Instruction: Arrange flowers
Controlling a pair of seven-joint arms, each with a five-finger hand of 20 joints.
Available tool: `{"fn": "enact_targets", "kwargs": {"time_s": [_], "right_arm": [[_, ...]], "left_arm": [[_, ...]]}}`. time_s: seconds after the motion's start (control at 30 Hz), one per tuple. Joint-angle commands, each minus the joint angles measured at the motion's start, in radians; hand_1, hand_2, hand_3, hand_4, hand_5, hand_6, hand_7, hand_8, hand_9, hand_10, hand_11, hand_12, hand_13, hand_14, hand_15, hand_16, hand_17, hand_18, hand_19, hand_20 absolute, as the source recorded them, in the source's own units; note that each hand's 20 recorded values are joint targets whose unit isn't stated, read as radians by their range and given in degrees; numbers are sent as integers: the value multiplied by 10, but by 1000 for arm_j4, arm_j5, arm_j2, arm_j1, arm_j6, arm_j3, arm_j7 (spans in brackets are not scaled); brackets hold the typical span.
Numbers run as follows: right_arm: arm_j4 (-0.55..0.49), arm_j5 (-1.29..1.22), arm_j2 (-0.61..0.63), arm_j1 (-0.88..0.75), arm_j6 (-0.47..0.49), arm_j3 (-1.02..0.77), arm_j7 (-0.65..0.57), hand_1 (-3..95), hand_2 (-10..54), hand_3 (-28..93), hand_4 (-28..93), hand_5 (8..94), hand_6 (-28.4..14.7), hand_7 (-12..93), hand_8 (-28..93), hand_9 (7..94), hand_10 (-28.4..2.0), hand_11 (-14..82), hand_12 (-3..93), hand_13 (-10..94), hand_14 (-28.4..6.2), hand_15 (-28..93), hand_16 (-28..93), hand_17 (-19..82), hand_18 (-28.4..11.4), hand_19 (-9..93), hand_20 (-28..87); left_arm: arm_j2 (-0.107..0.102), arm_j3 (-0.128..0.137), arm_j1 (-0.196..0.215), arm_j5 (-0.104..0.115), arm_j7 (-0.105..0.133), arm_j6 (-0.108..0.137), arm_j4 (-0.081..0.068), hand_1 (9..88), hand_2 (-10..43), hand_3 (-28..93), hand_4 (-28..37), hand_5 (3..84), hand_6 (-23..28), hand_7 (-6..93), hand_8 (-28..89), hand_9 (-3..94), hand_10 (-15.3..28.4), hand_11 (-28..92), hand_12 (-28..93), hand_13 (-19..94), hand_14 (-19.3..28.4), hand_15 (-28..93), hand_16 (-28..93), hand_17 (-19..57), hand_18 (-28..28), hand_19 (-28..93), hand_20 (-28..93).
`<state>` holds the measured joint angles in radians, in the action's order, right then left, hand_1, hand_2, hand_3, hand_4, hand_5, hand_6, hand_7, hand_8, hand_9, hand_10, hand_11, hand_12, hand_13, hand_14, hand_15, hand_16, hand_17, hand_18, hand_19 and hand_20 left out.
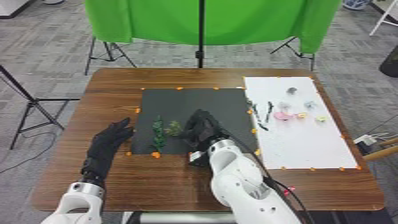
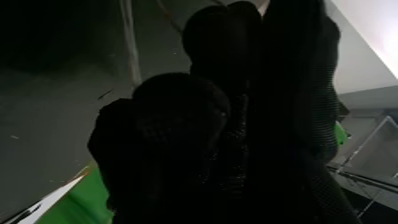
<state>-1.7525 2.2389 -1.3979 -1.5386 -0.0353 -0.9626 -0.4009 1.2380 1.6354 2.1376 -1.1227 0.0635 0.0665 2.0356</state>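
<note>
While a green cloth (image 1: pixel 222 25) hangs beyond the worktop's (image 1: pixel 115 95) far edge, sprigs (image 1: pixel 158 132) lie between the loosely extended left hand (image 1: pixel 107 141) and right hand (image 1: pixel 204 129), its grip impossible to tell, flowers (image 1: pixel 282 116) nearer the right edge.

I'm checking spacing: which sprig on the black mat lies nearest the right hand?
The short olive sprig, which lies between the right hand and the long dark-green sprig.

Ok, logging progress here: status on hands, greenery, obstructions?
Right hand over dark mat. Left hand by mat's left edge. Green stem on mat, between hands. Right hand may crowd nearby sprig.
</note>
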Motion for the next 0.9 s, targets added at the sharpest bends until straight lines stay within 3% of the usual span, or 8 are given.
{"fn": "enact_targets", "kwargs": {"time_s": [0.03,0.2,0.23,0.27,0.3,0.57,0.73,0.9], "right_arm": [[7,32,-8,-6,-14,-1,29,815,-95,-283,331,790,-28,200,131,881,-125,362,252,925,-40,549,313,674,-102,932,498],[9,59,-6,-15,-14,-20,34,744,-95,-265,423,777,-24,211,50,878,-127,368,249,925,-40,550,313,672,-103,932,498],[7,60,-5,-17,-14,-25,31,594,-95,163,116,776,-23,215,21,878,-127,369,250,925,-40,551,314,672,-103,932,498],[7,65,-5,-18,-12,-30,33,478,-95,477,-124,777,-22,222,-46,878,-128,370,250,925,-40,551,313,672,-104,932,499],[4,71,-6,-21,-9,-38,36,425,-95,604,-220,776,-21,224,-74,877,-129,371,251,925,-40,551,313,672,-104,932,499],[-86,85,50,-47,51,-84,-2,276,-95,644,-167,767,-31,198,-81,877,-135,370,252,924,-43,551,317,670,-108,932,502],[-163,59,82,-66,234,-91,-59,265,40,667,-83,787,-35,197,-71,887,-141,370,254,929,-48,556,316,675,-112,932,512],[-193,57,97,-90,299,-79,-69,268,79,646,-70,796,-38,192,-71,895,-146,368,257,930,-50,559,317,679,-113,932,516]], "left_arm": [[6,-1,4,-7,-15,-17,-9,193,21,620,-253,433,59,13,-33,417,152,132,142,320,163,84,41,38,107,10,167],[8,0,6,-10,-17,-21,-7,194,21,620,-252,431,58,12,-33,417,152,133,143,319,163,83,41,38,108,10,167],[8,0,6,-9,-18,-22,-8,194,20,621,-251,431,58,13,-33,417,151,133,143,320,163,84,41,38,108,10,167],[9,2,9,-10,-17,-21,-6,193,20,621,-252,430,57,13,-33,417,151,134,143,320,162,84,42,38,108,10,167],[9,2,9,-10,-18,-23,-6,193,19,622,-252,430,57,13,-34,417,151,134,143,320,162,84,42,38,108,10,167],[12,8,12,-10,-18,-24,-5,192,15,628,-257,425,47,22,-35,417,139,133,143,318,154,84,40,37,108,10,166],[13,11,19,-10,-19,-23,0,190,13,635,-262,425,44,31,-39,418,136,134,142,318,151,84,37,36,107,10,165],[12,11,15,-12,-17,-24,-1,191,13,637,-263,425,45,37,-40,419,140,135,141,316,155,84,37,36,107,10,165]]}}
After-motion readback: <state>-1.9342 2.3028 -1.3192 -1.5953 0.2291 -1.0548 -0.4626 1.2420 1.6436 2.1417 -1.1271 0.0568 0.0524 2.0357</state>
